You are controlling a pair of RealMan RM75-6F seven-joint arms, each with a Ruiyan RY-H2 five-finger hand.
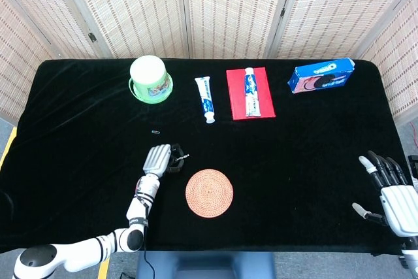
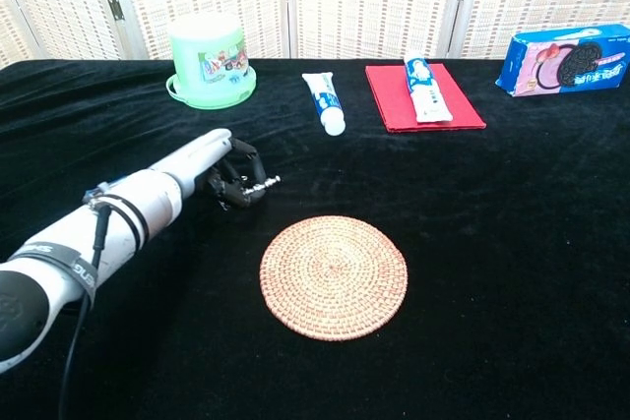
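The left hand [image 2: 232,172] sits just beside the round woven mat [image 2: 334,275], on the mat's left side and a little toward the back. Its fingers are curled in tight. The hand's own small silver metal tips show at the fingertips, close to the mat's edge. A tiny paper clip [image 1: 156,131] lies on the black cloth, farther back from the mat. The right hand [image 1: 396,193] hovers far to the right of the mat, with its fingers spread and nothing in it. Behind the mat stand a green tub [image 1: 151,79], a toothpaste tube [image 1: 206,98], a red cloth [image 1: 238,106] with another tube [image 1: 250,91] on it, and a blue cookie box [image 1: 321,75].
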